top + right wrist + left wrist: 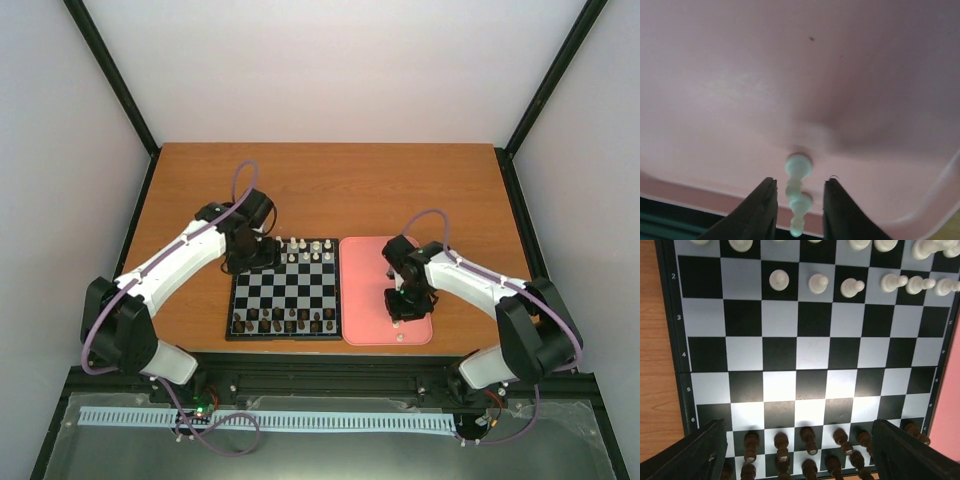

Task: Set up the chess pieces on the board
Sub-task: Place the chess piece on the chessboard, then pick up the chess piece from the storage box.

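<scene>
Plainly wooden table (330,190) under board (285,295), white walls (330,70) (black posts (112,72)).

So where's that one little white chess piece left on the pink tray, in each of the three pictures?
Top view: the white piece, a pale speck at the near edge of the pink tray, just before the right gripper.
Left wrist: not in it.
Right wrist: bottom centre, between the gripper's fingers.
Shared landmark: the pink tray, beside the board from above, a sliver at the left wrist's right edge, filling the right wrist view.
</scene>
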Robot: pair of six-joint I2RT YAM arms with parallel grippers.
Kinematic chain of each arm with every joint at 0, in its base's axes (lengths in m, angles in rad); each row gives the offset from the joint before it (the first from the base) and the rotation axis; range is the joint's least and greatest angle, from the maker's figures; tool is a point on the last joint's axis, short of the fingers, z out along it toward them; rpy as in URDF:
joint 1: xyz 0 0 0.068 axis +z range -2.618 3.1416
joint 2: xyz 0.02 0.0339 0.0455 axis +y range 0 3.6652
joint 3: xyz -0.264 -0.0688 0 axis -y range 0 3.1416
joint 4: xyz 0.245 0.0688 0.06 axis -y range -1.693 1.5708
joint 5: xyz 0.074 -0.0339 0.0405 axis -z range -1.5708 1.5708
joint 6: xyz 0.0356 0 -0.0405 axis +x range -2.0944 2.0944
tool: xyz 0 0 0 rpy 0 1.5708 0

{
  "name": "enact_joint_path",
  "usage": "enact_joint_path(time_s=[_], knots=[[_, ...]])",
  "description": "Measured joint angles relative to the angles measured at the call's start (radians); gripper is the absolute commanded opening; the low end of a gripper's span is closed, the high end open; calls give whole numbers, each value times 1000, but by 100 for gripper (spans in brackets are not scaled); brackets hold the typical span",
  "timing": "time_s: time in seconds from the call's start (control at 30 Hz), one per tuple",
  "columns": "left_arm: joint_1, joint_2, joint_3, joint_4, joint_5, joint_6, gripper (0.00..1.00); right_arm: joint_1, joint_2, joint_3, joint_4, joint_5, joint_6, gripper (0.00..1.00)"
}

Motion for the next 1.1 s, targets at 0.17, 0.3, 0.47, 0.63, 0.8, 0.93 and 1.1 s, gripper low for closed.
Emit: enact_joint_path(time_s=[0.17, 0.3, 0.47, 0.63, 0.8, 0.93, 1.1], knots=[[21, -13, -20, -17, -11, 9, 81, 0, 32, -29, 41, 21, 11, 24], [38, -35, -34, -20, -15, 15, 81, 0, 51, -31, 63, 28, 11, 24], [48, -53, -53, -21, -15, 22, 81, 0, 60, -31, 71, 32, 10, 14], [56, -54, -68, -21, -15, 28, 81, 0, 59, -32, 72, 30, 12, 5], [64, -55, -72, -23, -15, 35, 81, 0, 42, -32, 62, 29, 15, 7], [73, -62, -76, -23, -14, 44, 81, 0, 29, -30, 52, 29, 23, 30], [79, -63, -81, -24, -14, 53, 81, 2, 19, -29, 37, 34, 33, 44]])
